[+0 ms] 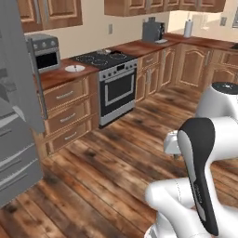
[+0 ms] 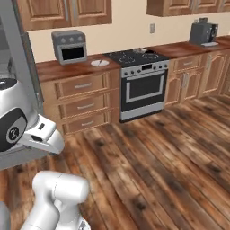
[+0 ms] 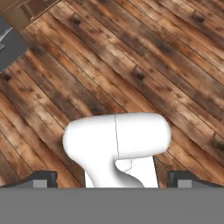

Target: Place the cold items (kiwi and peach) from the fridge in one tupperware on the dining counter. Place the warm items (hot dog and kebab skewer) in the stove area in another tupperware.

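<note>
Right now I have the arm folded close over the base, its fingers (image 3: 112, 178) spread wide and holding nothing, the hand pointing down at bare plank floor (image 3: 144, 70). I judge this an in-between step: the base stands in the open kitchen and no food is in hand yet.

Nearest on my left is the fridge (image 1: 16, 139), its grey door and drawer fronts at the edge of the left base view; I cannot make out a kiwi or peach inside from here.

Further off, across the floor, sits the stove (image 2: 137, 57) with its black cooktop, flanked by reddish worktop (image 2: 63, 68) that carries a small oven (image 2: 69, 46) and a white dish (image 2: 99, 63). Something small lies on the far burners, too blurred to name.

Next, I reckon I must drive up to either the fridge or the stove before reaching.
</note>
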Available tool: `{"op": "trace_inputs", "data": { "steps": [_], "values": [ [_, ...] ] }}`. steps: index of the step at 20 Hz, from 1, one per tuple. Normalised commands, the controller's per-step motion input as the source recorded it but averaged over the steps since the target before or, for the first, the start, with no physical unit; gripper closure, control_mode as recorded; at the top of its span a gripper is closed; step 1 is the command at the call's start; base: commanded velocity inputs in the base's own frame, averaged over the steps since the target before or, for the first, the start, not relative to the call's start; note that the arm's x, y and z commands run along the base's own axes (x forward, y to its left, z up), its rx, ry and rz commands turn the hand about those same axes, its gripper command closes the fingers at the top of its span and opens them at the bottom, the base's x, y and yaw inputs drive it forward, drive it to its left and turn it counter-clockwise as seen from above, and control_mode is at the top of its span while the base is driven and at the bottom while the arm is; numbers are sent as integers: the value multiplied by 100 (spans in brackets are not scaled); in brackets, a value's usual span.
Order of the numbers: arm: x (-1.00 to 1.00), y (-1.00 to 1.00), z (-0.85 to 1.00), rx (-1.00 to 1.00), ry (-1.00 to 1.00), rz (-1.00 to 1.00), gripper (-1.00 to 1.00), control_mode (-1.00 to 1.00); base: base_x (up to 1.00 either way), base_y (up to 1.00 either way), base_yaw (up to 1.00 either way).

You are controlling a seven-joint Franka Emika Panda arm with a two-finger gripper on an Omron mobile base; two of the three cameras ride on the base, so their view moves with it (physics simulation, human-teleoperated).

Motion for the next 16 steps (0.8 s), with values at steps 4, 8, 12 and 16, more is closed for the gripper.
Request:
{"op": "trace_inputs", "data": {
  "steps": [4, 8, 12, 16],
  "values": [
    [0, 0, 0, 0, 0, 0, -100, 100, 100, -7, -7],
    [0, 0, 0, 0, 0, 0, -100, 100, 100, -15, -4],
    [0, 0, 0, 0, 0, 0, -100, 100, 100, -18, -1],
    [0, 0, 0, 0, 0, 0, -100, 100, 100, -33, 0]
  ]
}}
